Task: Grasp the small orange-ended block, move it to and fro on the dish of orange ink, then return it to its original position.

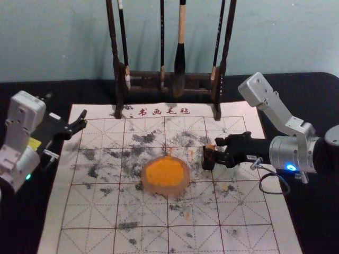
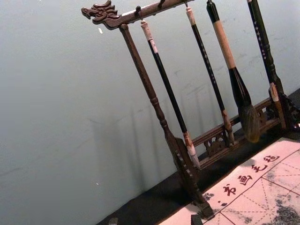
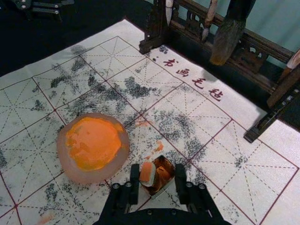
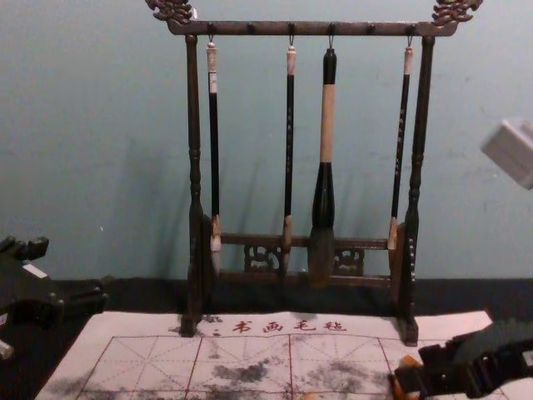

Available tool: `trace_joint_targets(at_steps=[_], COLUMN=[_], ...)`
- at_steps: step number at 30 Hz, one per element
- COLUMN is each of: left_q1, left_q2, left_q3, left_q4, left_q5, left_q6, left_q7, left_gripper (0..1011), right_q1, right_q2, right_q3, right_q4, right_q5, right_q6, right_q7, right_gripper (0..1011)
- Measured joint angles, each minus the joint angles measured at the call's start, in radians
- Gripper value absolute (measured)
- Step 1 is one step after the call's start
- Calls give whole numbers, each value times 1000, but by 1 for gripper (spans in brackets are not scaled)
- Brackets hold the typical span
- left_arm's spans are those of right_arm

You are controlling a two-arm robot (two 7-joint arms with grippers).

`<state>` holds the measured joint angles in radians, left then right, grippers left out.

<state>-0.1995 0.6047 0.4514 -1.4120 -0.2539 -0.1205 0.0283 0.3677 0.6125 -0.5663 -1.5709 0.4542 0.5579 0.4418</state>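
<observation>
1. Tabletop (image 1: 21, 230): black, under and around the mat.
2. Rectangular off-white felt mat (image 1: 79, 211): printed with red grid lines and dashed guides, a row of red characters at its far edge. Grey-black stains (image 3: 136, 89) scattered across it, plus a few orange smears (image 3: 159, 146) near the block.
3. Dark carved wooden rack (image 4: 308, 28): upright at the far side, its feet at the mat's far edge.
4. Right end effector (image 1: 215, 151): reaching in from the right, low over the mat, right of the dish. Its fingers are opening around the small block, with a glossy brown piece (image 3: 164, 173) beside the block.
5. Left end effector (image 1: 82, 120): parked at the left, above the mat's far left corner area. Fingers apart, nothing between them.
6. Thick brush (image 4: 326, 125), black and tan handle, dark bristles: hanging tip down from the rack, between the middle and the right-hand one of three slender dark-handled brushes (image 4: 214, 150), also hanging tip down.
7. Round pinkish translucent dish (image 3: 68, 161): flat on the mat near its middle, holding bright orange ink (image 3: 93, 143).
8. Small pale block with an orange end (image 3: 147, 173): between the right end effector's fingers, right of the dish and apart from it. Contact with the mat: cannot tell.
</observation>
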Motion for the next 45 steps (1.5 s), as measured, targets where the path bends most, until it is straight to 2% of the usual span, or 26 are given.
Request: trace_joint_targets(at_steps=[3,4,7,17,18,20,24,25,26,27,28,29,30,31,32,33,37,41,45], left_q1=[0,0,0,0,0,0,0,0,0,0,0,0,0,0,0,0,0,0,0], left_q2=[0,0,0,0,0,0,0,0,0,0,0,0,0,0,0,0,0,0,0], left_q3=[0,0,0,0,0,0,0,0,0,0,0,0,0,0,0,0,0,0,0], left_q4=[0,0,0,0,0,0,0,0,0,0,0,0,0,0,0,0,0,0,0], left_q5=[0,0,0,0,0,0,0,0,0,0,0,0,0,0,0,0,0,0,0], left_q6=[0,0,0,0,0,0,0,0,0,0,0,0,0,0,0,0,0,0,0], left_q7=[0,0,0,0,0,0,0,0,0,0,0,0,0,0,0,0,0,0,0], left_gripper=[1001,1001,1001,1001,1001,1001,1001,1001,1001,1001,1001,1001,1001,1001,1001,1001,1001,1001,1001], right_q1=[0,0,0,0,-5,-9,-56,-77,-77,-106,-120,-148,-161,-183,-183,-207,-249,-275,-285], right_q2=[0,0,0,0,-1,-2,-14,-22,-22,-31,-35,-46,-50,-60,-60,-71,-95,-118,-135], right_q3=[0,0,0,0,8,15,79,105,105,135,148,171,181,195,195,209,229,233,237], right_q4=[0,0,0,0,-3,-7,-39,-48,-48,-55,-57,-58,-57,-51,-51,-41,-7,42,70], right_q5=[1,1,1,2,5,8,31,39,39,38,33,16,4,-22,-22,-45,-79,-119,-133], right_q6=[0,0,0,0,-9,-19,-110,-156,-156,-221,-261,-330,-360,-421,-421,-466,-535,-614,-644], right_q7=[0,0,0,-1,0,0,-34,-53,-53,-78,-95,-126,-142,-176,-176,-208,-260,-281,-282], right_gripper=[526,526,669,935,979,999,1003,1002,1002,1002,1002,1002,1002,1002,1002,1002,1002,1003,1002])
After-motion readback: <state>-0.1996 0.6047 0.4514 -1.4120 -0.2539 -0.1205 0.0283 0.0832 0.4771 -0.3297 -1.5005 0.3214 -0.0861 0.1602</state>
